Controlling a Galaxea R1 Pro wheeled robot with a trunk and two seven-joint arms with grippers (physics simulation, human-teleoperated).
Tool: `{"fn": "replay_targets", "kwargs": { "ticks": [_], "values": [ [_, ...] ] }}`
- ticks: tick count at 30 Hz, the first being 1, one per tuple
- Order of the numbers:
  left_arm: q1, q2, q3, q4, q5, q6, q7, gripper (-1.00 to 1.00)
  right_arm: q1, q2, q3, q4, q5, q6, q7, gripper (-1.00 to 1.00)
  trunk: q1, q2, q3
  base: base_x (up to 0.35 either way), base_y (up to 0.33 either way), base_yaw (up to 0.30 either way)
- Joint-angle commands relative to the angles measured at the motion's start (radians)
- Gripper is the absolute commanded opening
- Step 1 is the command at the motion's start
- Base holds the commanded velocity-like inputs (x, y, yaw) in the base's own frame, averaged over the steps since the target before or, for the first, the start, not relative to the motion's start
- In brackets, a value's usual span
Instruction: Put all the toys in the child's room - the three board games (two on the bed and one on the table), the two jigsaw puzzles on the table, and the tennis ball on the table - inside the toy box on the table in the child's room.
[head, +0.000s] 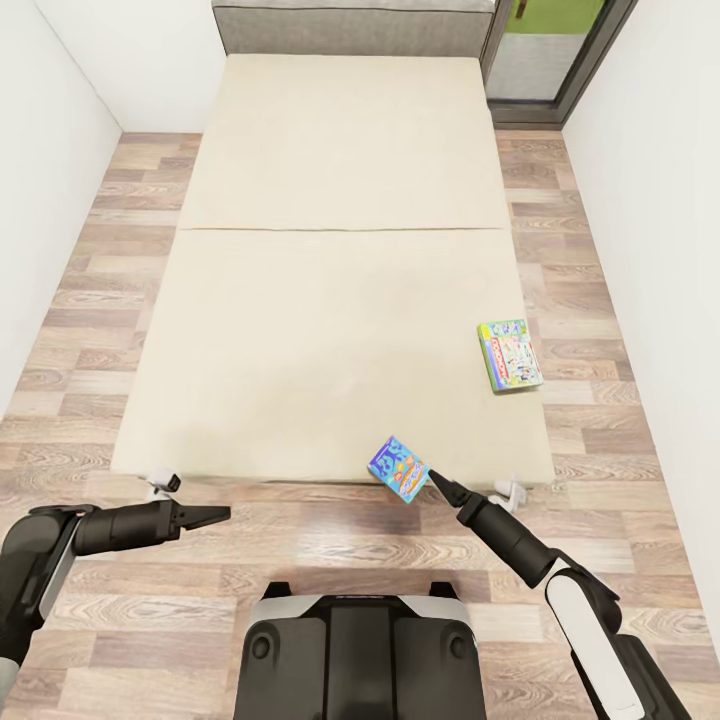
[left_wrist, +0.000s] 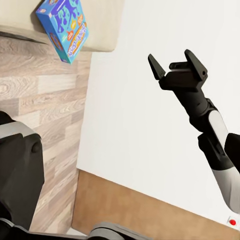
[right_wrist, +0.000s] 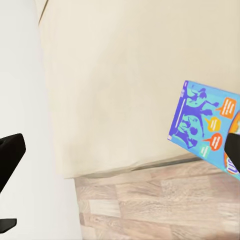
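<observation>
Head camera sits high, looks forward and steeply down over the bed (head: 330, 300), headboard at 12 o'clock, robot base at 6. The blue game box (head: 398, 469) lies at the bed's near edge, about 5 o'clock of frame centre. Left wrist camera faces across the room toward the white wall, mid range, catching the same blue box (left_wrist: 64, 27) at 11 o'clock (small, far). Right wrist camera is close to the mattress edge; the blue box (right_wrist: 207, 127) sits at 3 o'clock, large.
</observation>
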Motion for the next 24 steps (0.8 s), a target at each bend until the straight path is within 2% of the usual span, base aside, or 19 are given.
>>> {"fn": "replay_targets", "kwargs": {
  "ticks": [1, 19, 24],
  "values": [
    [0.0, 0.0, -0.001, 0.001, -0.001, 0.01, -0.004, 1.0, 0.0, 0.0, 0.0, 0.001, -0.008, 0.005, -0.001, 1.0, 0.001, -0.001, -0.001, -0.013, 0.0, 0.0],
    [-0.003, 0.003, 0.001, 0.004, -0.003, 0.003, -0.004, 1.0, 0.0, 0.0, 0.0, 0.026, -0.007, -0.001, 0.002, 1.0, 0.001, -0.001, -0.001, -0.002, 0.0, 0.0],
    [-0.003, 0.003, 0.001, 0.004, -0.007, 0.002, -0.004, 1.0, 0.0, 0.0, 0.0, 0.027, -0.007, -0.002, 0.022, 1.0, 0.001, -0.001, 0.003, 0.0, 0.0, 0.0]
  ]
}}
